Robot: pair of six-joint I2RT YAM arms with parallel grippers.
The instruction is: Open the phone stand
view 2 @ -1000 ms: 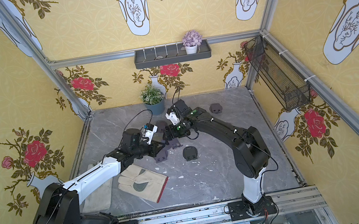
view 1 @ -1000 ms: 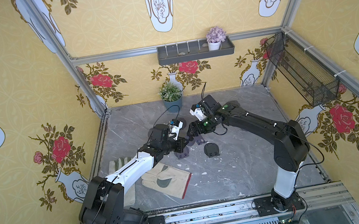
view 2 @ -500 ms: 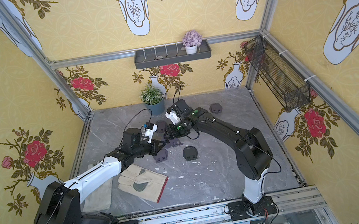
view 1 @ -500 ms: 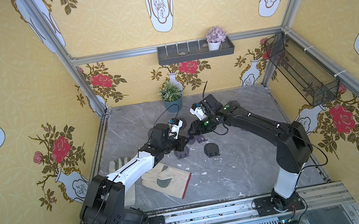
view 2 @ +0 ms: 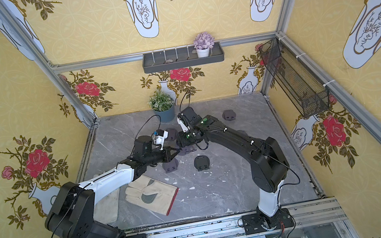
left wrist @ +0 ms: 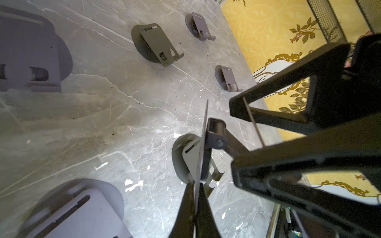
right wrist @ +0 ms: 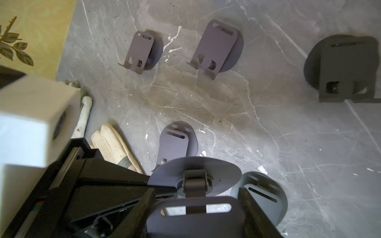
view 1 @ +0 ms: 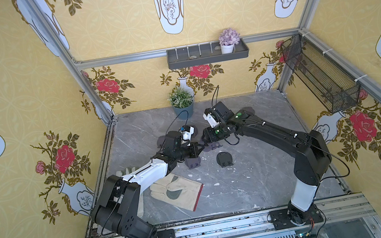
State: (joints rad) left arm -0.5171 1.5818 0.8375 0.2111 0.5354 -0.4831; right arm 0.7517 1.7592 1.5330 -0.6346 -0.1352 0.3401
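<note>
While the phone stand is held clear of the table, near its middle and between the two arms, its thin round base is seen edge-on. That base is pinched at the rim by the left gripper, whose jaws are clamped tight on it. The slotted back plate is spanned across its width by the right gripper, with fingers set against both side edges, so a grasp is judged there too. The two plates are joined by a short hinged arm and are seen partly spread.

The stand is judged to be light, rigid sheet metal with a smooth painted finish, so slipping is to be expected from a narrow pinch, and some stiffness is likely in the hinge. Little leverage is gained close to the hinge, so the outer edges of each plate are better taken. Other stands are seen lying on the table below, and a glove nearer the front.
</note>
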